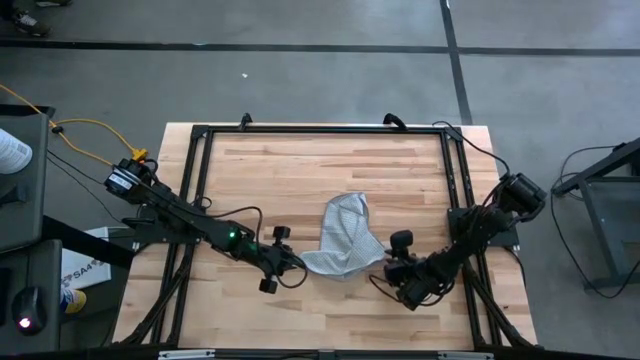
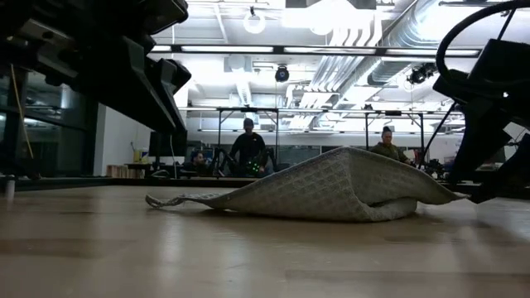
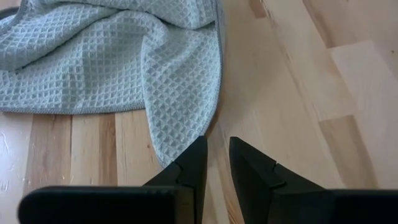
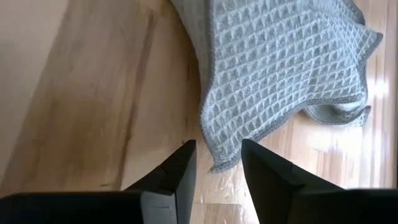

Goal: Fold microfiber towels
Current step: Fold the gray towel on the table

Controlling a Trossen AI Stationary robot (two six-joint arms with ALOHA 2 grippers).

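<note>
Grey-blue towel (image 1: 342,240) rumpled lower centre of frame on counter (image 1: 290,170); left tool (image 1: 291,265) and right tool (image 1: 392,270) flanking near corners, jaws parted, empty; best pinching both corners evenly before lifting.

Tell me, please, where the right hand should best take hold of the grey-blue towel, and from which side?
Probably at the pointed corner of the towel that lies flat on the wooden table, just ahead of the right hand. The open fingers already stand either side of that tip. Coming in low from the table's right side looks best, since the corner is a single thin layer, while the middle is humped and folded over.
</note>
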